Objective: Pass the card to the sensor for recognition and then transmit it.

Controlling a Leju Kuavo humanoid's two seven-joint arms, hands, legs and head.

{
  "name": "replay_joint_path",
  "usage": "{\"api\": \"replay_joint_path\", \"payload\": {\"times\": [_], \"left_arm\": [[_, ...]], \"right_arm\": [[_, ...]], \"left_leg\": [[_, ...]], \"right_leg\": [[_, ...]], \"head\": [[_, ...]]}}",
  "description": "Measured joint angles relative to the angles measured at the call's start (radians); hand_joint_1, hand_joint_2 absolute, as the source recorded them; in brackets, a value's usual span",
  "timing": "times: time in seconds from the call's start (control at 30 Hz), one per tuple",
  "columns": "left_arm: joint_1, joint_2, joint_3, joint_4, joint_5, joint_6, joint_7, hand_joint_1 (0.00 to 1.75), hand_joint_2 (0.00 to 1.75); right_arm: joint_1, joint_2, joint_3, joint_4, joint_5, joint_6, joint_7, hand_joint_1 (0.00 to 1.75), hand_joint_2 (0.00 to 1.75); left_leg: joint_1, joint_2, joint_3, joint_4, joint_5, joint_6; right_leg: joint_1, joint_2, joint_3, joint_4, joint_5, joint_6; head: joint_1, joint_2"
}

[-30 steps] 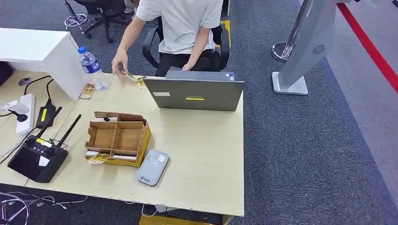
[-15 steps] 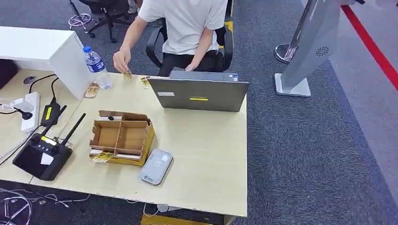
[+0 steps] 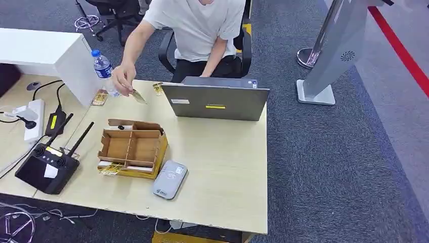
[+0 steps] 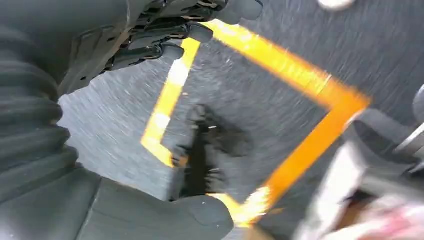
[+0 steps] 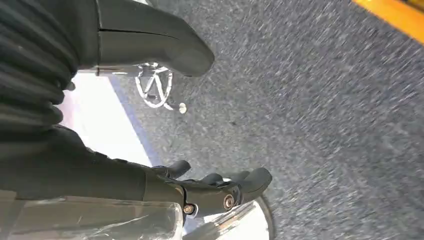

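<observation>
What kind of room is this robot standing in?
Probably an office or lab workspace: a person sits at a desk behind a laptop, on grey carpet, with an office chair behind.

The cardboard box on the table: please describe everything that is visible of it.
The cardboard box is brown, open at the top and split by dividers into compartments, which look empty. Its back flap stands up, and its front side is yellow. It rests flat on the table, with the grey sensor at its front corner.
</observation>
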Motion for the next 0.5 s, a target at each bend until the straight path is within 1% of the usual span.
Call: {"api": "replay_joint_path", "payload": {"times": [0.03, 0.1, 0.13, 0.17, 0.23, 0.5], "left_arm": [[0.007, -0.014, -0.051, 0.000, -0.002, -0.001, 0.002, 0.00, 1.75], [0.020, -0.024, -0.124, 0.000, 0.003, 0.000, 0.006, 0.00, 1.75], [0.027, -0.027, -0.161, 0.000, 0.008, 0.001, 0.009, 0.00, 0.00], [0.034, -0.030, -0.189, 0.000, 0.014, 0.002, 0.011, 0.00, 0.00], [0.048, -0.032, -0.251, 0.000, 0.026, 0.005, 0.015, 0.00, 0.00], [0.097, -0.036, -0.461, -0.022, 0.079, 0.021, 0.032, 0.00, 0.00]], "right_arm": [[0.004, 0.002, 0.001, -0.004, -0.025, 0.007, -0.006, 0.00, 1.75], [0.015, 0.003, 0.003, -0.011, -0.071, 0.012, -0.018, 0.00, 1.75], [0.021, 0.004, 0.006, -0.015, -0.100, 0.017, -0.023, 0.00, 1.75], [0.027, 0.004, 0.009, -0.019, -0.126, 0.021, -0.029, 0.00, 0.00], [0.039, 0.005, 0.017, -0.030, -0.180, 0.029, -0.040, 0.00, 0.00], [0.093, 0.005, 0.042, -0.073, -0.403, 0.056, -0.089, 0.00, 0.00]], "left_leg": [[0.000, 0.000, 0.000, 0.000, 0.000, 0.000], [0.000, 0.000, 0.000, 0.000, 0.000, 0.000], [0.000, 0.000, 0.000, 0.000, 0.000, 0.000], [0.001, 0.000, 0.000, 0.000, 0.000, 0.000], [0.001, 0.000, 0.000, 0.000, -0.001, 0.000], [0.001, 0.000, 0.000, 0.000, -0.001, 0.000]], "right_leg": [[0.000, 0.000, 0.000, 0.000, 0.000, 0.000], [0.000, 0.000, 0.000, 0.000, 0.000, 0.000], [0.000, 0.000, 0.000, 0.000, 0.000, 0.000], [0.000, 0.000, -0.001, 0.000, 0.000, 0.000], [0.001, 0.000, -0.001, 0.000, -0.001, 0.000], [0.001, 0.000, 0.000, 0.000, -0.001, -0.001]], "head": [[0.000, 0.000], [0.000, 0.000], [0.000, 0.000], [0.000, 0.000], [0.000, 0.000], [0.000, 0.000]]}}
